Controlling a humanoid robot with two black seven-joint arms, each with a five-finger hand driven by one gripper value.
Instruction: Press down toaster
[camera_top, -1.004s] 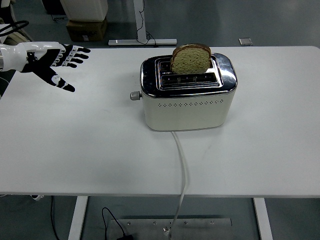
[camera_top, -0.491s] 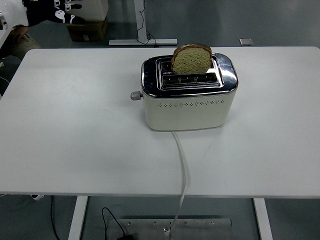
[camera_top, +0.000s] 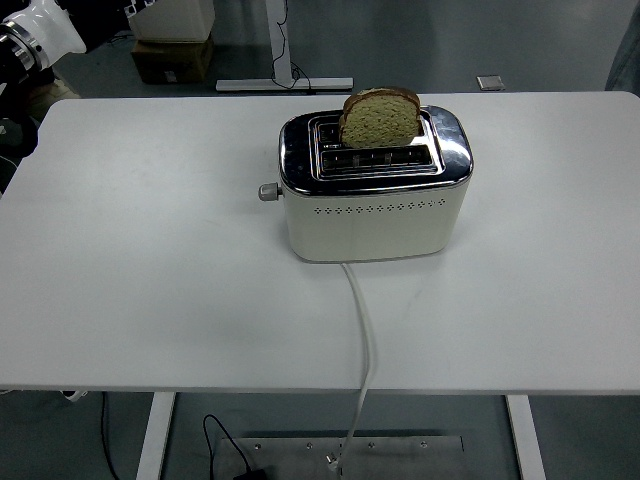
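A cream toaster (camera_top: 375, 210) with a chrome top stands at the middle of the white table (camera_top: 140, 270). A slice of brown bread (camera_top: 380, 117) sticks up out of its rear slot. The lever knob (camera_top: 268, 191) juts from the toaster's left end, in its raised position. The white forearm of my left arm (camera_top: 45, 30) shows at the top left corner, well away from the toaster; its hand is partly out of the picture. My right arm is out of view.
The toaster's white cord (camera_top: 362, 330) runs from its front over the table's near edge to the floor. A cardboard box (camera_top: 175, 58) and a table foot (camera_top: 285, 84) lie on the floor beyond the far edge.
My left hand, spread open over the table's left side a second ago, has lifted up and away to the top left and partly left the picture. The toaster and bread have not moved.
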